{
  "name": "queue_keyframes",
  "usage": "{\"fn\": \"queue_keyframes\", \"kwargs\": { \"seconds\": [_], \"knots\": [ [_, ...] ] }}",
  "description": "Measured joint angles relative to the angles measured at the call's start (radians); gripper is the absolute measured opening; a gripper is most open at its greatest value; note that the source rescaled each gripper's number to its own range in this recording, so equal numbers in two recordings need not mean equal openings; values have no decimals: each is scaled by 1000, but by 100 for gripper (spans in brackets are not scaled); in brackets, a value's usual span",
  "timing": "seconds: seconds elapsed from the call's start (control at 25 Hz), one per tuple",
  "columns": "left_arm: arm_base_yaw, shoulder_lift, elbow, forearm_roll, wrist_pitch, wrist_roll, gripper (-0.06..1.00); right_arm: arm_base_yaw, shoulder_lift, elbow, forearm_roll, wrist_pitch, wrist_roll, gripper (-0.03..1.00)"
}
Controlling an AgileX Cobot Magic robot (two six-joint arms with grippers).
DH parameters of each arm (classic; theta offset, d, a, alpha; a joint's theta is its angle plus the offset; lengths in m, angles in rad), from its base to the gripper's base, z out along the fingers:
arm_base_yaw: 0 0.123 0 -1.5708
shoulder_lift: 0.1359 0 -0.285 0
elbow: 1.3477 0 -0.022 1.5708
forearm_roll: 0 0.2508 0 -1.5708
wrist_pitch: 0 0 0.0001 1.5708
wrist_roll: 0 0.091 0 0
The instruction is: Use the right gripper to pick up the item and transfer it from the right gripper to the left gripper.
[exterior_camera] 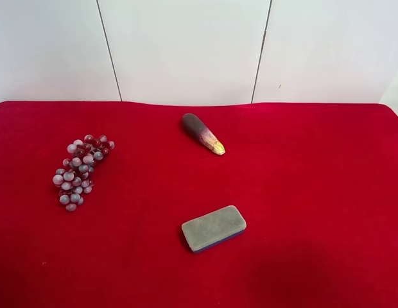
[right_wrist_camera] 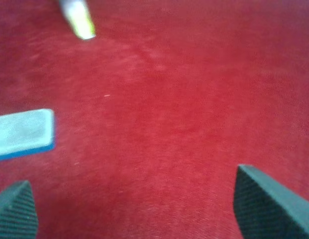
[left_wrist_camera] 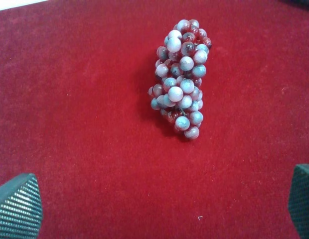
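Observation:
The item, a long bunch of dark red and frosted grey grapes [exterior_camera: 81,170], lies on the red cloth at the exterior high view's left. Neither arm shows in that view. In the left wrist view the grapes [left_wrist_camera: 182,74] lie ahead of my left gripper [left_wrist_camera: 159,204], clear of its fingers; the jaws stand wide open with only cloth between them. My right gripper [right_wrist_camera: 142,209] is open too, over bare red cloth, with nothing between its fingertips. The grapes do not appear in the right wrist view.
A dark purple, yellow-tipped eggplant piece [exterior_camera: 202,133] lies near the middle back. A flat grey sponge block [exterior_camera: 214,228] sits in front of it. In the right wrist view the sponge [right_wrist_camera: 22,132] and the eggplant's tip [right_wrist_camera: 79,20] lie off to one side. A white wall [exterior_camera: 186,45] backs the table.

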Motion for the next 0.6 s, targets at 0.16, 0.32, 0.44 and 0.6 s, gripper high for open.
{"fn": "queue_keyframes", "kwargs": {
  "seconds": [0.16, 0.32, 0.44, 0.6],
  "knots": [
    [0, 0, 0, 0, 0, 0, 100, -102, -8, 0, 1, -1, 0, 71],
    [0, 0, 0, -1, 0, 0, 100, -172, -28, 1, 2, -3, 0, 71],
    [0, 0, 0, -1, 0, 0, 100, -198, -28, 1, 2, -3, 0, 71],
    [0, 0, 0, -2, 0, 0, 100, -202, -28, 1, 3, -3, 0, 71]
  ]
}}
